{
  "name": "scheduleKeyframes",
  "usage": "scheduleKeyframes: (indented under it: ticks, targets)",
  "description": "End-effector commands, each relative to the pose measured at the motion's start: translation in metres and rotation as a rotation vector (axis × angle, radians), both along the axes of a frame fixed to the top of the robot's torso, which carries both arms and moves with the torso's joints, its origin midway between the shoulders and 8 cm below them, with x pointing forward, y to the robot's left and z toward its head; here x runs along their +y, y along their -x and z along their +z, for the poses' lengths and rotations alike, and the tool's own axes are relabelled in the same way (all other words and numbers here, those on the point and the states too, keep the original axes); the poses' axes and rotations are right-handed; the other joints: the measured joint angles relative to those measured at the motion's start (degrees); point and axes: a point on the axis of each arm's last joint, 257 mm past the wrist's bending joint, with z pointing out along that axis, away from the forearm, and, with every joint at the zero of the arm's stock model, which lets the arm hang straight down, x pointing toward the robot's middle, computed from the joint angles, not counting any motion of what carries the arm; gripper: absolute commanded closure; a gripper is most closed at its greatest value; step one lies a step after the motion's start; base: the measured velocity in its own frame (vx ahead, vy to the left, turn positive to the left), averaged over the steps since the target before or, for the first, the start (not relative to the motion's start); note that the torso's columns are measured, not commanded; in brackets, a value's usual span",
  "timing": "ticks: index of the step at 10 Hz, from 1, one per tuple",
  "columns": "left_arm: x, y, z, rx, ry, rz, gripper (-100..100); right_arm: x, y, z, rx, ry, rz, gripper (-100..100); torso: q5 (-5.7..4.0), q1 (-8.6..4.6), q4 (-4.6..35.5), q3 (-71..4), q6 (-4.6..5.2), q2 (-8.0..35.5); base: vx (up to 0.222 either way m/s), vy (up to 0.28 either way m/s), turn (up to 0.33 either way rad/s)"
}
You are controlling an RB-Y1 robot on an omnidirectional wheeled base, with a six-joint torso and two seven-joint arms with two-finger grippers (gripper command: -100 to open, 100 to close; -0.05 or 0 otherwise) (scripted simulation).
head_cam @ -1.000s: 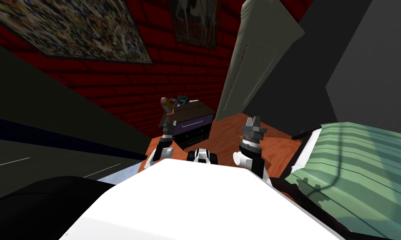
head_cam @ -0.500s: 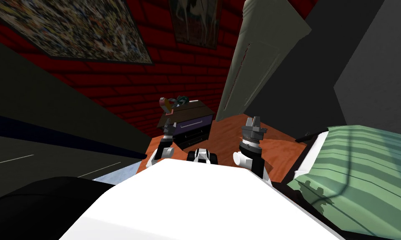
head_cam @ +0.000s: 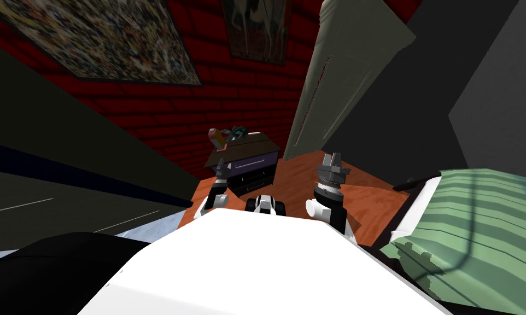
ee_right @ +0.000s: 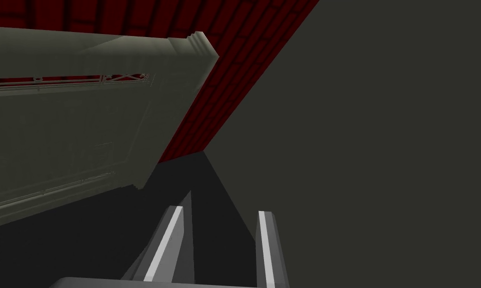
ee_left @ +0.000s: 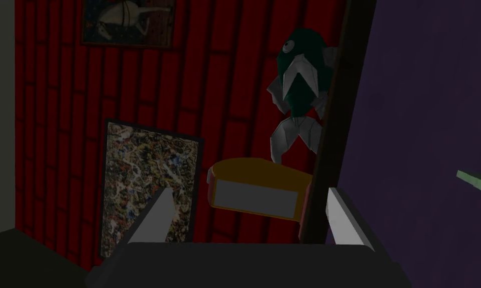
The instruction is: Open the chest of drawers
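The chest of drawers (head_cam: pixel 255 142) is standing against the red brick wall (head_cam: pixel 163 115), ahead and a little to my left, with a purple top drawer (head_cam: pixel 255 162) and darker drawers under it. The left gripper (head_cam: pixel 220 163) is hovering at the chest's left front corner. In the left wrist view the left gripper (ee_left: pixel 249 194) is showing its fingers (ee_left: pixel 157 217) spread wide and gripping nothing. One finger is lying just beside the purple drawer front (ee_left: pixel 424 110) and the other out past the corner. A yellow box (ee_left: pixel 264 175) and a dark green figure (ee_left: pixel 297 85) are sitting on the chest's top beyond the fingers. The right gripper (head_cam: pixel 331 157) is hanging over the orange floor (head_cam: pixel 294 180), well apart from the chest. Its fingers (ee_right: pixel 264 240) are standing a narrow gap apart and holding nothing, pointing toward a tall grey wardrobe (ee_right: pixel 74 125). A bed (head_cam: pixel 475 219) with a green striped cover is lying on my right
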Motion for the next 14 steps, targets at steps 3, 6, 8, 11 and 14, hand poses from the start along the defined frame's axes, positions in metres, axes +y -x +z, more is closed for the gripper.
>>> scheduleKeyframes:
  ticks: [3,6,8,11,14]
  targets:
    - [0.02,-0.003,-0.035,0.049,0.032,0.03,-100,0.0,0.0,0.0,0.0,0.0,0.0,0,0.14,0.17,-0.2,-0.18,0.03,-0.35,0.033,-0.065,0.052]
    - [0.031,-0.003,-0.058,0.078,0.062,0.054,-100,0.0,0.0,0.0,0.0,0.0,0.0,0,-0.06,-0.1,0.08,0.1,-0.03,0.17,0.043,-0.055,0.06]
    - [0.037,-0.002,-0.077,0.101,0.09,0.074,-100,0.0,0.0,0.0,0.0,0.0,0.0,0,-0.07,-0.14,0.13,0.2,-0.03,0.33,0.022,-0.067,0.055]
    - [0.042,0.001,-0.101,0.123,0.146,0.105,-100,0.0,0.0,0.0,0.0,0.0,0.0,0,-0.06,-0.09,0.07,0.08,-0.04,0.14,0.038,-0.064,0.055]
    - [0.036,0.004,-0.123,0.136,0.225,0.137,-100,0.0,0.0,0.0,0.0,0.0,0.0,0,-0.06,-0.1,0.09,0.12,-0.03,0.21,0.027,-0.048,0.038]
